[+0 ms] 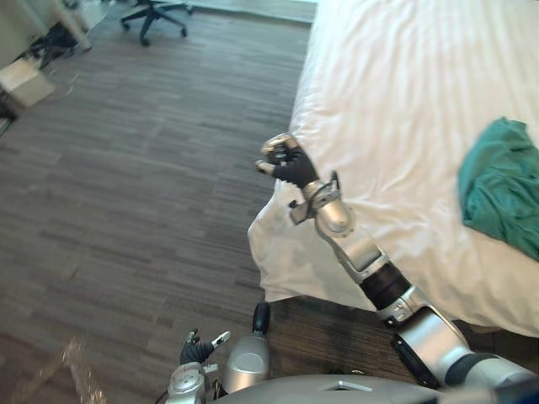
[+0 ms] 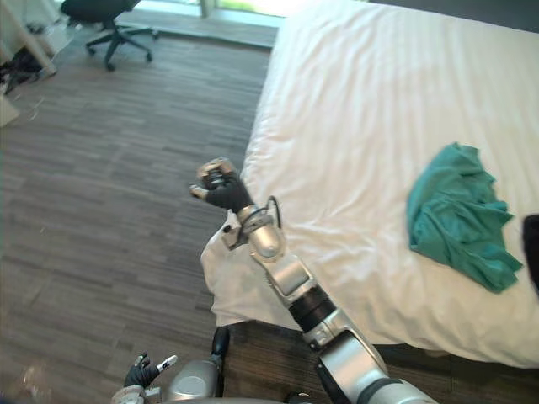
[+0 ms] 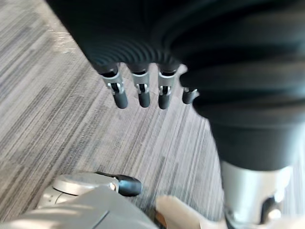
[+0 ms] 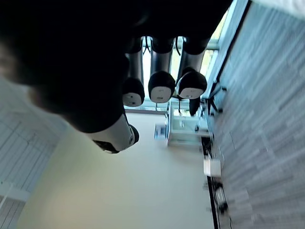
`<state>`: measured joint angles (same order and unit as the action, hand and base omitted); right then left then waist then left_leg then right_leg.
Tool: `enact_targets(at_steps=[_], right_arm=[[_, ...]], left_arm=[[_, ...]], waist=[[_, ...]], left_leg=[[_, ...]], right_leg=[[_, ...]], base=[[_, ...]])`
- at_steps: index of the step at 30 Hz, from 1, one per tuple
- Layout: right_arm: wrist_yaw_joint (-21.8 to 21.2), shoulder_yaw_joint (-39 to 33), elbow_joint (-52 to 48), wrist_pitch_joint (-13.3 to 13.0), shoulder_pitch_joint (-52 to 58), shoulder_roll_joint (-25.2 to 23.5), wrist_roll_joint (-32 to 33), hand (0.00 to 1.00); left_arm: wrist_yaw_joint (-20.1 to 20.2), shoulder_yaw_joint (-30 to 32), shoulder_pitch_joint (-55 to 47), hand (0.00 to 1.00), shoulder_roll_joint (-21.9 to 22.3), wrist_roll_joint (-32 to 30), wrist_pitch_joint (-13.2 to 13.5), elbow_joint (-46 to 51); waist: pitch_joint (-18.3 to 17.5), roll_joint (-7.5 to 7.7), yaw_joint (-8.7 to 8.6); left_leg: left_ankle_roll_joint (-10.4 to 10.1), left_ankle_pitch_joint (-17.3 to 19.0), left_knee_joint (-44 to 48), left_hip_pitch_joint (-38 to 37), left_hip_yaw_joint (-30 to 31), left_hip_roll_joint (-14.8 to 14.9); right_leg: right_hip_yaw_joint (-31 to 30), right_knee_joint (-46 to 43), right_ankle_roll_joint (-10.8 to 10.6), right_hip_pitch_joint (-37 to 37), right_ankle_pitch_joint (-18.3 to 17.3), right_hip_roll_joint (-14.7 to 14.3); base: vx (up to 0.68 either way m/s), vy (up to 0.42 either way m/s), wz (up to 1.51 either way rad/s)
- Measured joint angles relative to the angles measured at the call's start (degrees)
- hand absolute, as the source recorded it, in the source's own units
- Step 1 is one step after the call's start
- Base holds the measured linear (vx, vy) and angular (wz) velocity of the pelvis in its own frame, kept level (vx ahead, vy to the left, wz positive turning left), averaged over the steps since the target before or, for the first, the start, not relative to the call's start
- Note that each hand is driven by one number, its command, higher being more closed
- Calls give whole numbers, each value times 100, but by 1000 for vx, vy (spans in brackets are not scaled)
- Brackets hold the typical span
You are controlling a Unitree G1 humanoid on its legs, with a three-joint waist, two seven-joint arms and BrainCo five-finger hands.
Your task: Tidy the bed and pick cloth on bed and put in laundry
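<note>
A crumpled green cloth [image 2: 459, 215] lies on the white bed [image 1: 404, 84] near its near right side. My right hand [image 1: 289, 167] is raised at the bed's left edge, well left of the cloth, above the hanging corner of the sheet [image 1: 290, 257]. Its fingers [image 4: 161, 86] are curled with nothing between them. Low by my body, over the floor, my left hand [image 1: 196, 350] hangs with relaxed fingers [image 3: 142, 93] and holds nothing.
Grey wood-pattern floor [image 1: 143, 185] spreads to the left of the bed. A black office chair [image 1: 153, 15] stands at the far end, with a pale box [image 1: 25, 80] and clutter at the far left. A dark item [image 2: 532, 252] shows at the bed's right edge.
</note>
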<state>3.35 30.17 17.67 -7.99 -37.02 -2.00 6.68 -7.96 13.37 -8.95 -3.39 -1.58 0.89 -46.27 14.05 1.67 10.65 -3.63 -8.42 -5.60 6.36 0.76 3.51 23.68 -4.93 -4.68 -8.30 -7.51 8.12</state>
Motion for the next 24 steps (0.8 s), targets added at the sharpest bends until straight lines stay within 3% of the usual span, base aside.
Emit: enact_targets(at_steps=[3,5,7,10,12,17,21,24], right_arm=[[-59,111,197,-1,-449,-204,124,100],[-50,128,274,-2,-768,-198,195,100],[-41,82,412,-6,-1003,-197,235,100],[5,-205,513,-7,-1130,-191,376,100],[41,-508,833,-33,-1282,-132,452,100],[193,-1532,1076,-55,-1301,421,880,100],[335,-2304,1371,-91,-1476,1027,1193,100],[229,-2316,1628,-218,-1523,764,1643,100]], left_arm=[[-10,-47,193,0,-93,95,1,15],[-70,-221,366,0,-189,102,9,128],[-117,-244,471,0,-207,107,35,487],[-98,-569,533,0,-289,295,130,1071],[-57,-818,560,0,-330,350,162,1549],[101,-1051,463,0,-477,835,417,3133],[409,-1054,396,0,-709,1363,593,3875],[678,-1045,427,0,-774,1508,621,4414]], waist=[[345,5,145],[512,-74,218],[800,-185,251],[962,-336,336],[1066,-492,485],[1212,-763,620],[1246,-834,596],[1277,-928,579]], left_leg=[[-30,-133,0,238,203,-64],[-71,-326,1,579,437,-51],[-157,-469,1,842,677,-33],[-257,-644,1,1332,983,36],[-340,-700,1,1696,1203,44],[-445,-941,0,2652,1421,-49],[-421,-1238,2,3492,1383,-117],[-380,-1316,2,3792,1303,-273]], right_leg=[[193,-116,-58,153,-231,23],[368,-284,-103,410,-397,-2],[568,-636,-99,683,-604,-30],[812,-1175,-56,1259,-869,-16],[955,-1553,-18,1699,-1042,22],[1144,-2597,92,2900,-1464,344],[1041,-3232,154,3979,-1631,598],[1030,-3631,164,4399,-1807,890]], base=[[-142,-29,37],[-156,-46,42],[-180,-52,49],[-158,-54,51],[-114,-62,42],[-73,-69,24],[-38,-44,-4],[-12,-40,22]])
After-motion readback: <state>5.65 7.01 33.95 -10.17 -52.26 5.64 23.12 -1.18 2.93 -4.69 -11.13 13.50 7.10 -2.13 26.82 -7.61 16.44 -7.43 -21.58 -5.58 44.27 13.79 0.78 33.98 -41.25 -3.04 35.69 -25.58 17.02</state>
